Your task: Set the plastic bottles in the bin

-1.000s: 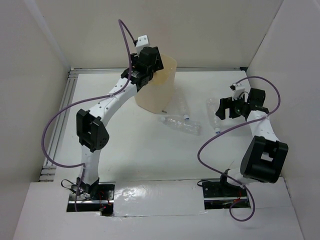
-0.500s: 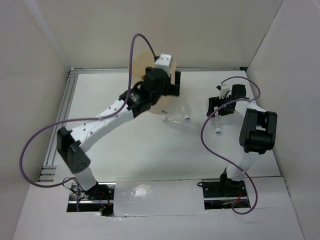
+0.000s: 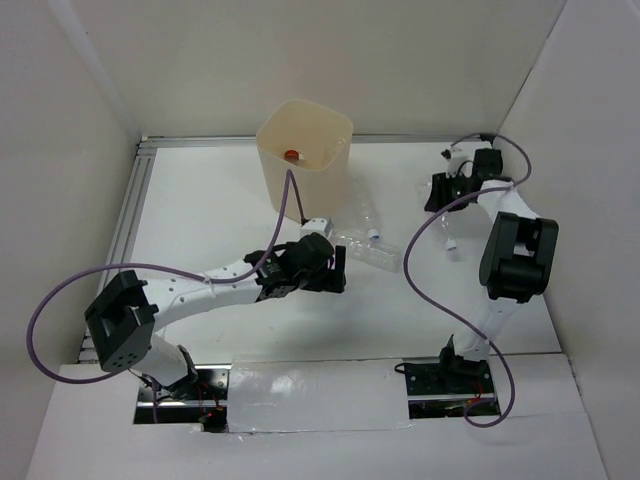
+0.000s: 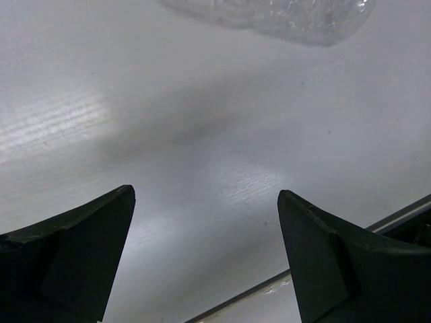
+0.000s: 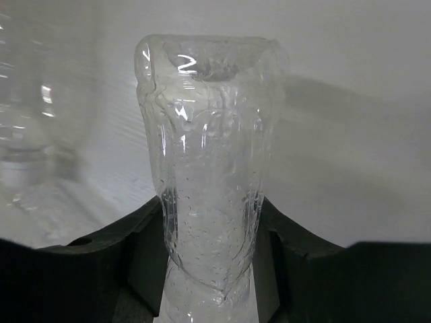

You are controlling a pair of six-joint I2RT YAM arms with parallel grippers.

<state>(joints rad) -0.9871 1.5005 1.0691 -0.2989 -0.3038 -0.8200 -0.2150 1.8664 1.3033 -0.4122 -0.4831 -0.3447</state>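
Right wrist view: right pincer [image 5: 210, 229] clamped on a clear bottle [image 5: 209, 155], next due for the bin [image 3: 318, 188] across the surface [image 3: 200, 220]. Left pincer [image 4: 205, 195] gapes empty, a second bottle [image 4: 269, 17] just ahead.

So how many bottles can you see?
4. A red-capped bottle is inside the bin. Right of the bin lie a far bottle and a near bottle. The right gripper holds a fourth bottle. More may hide inside the bin.
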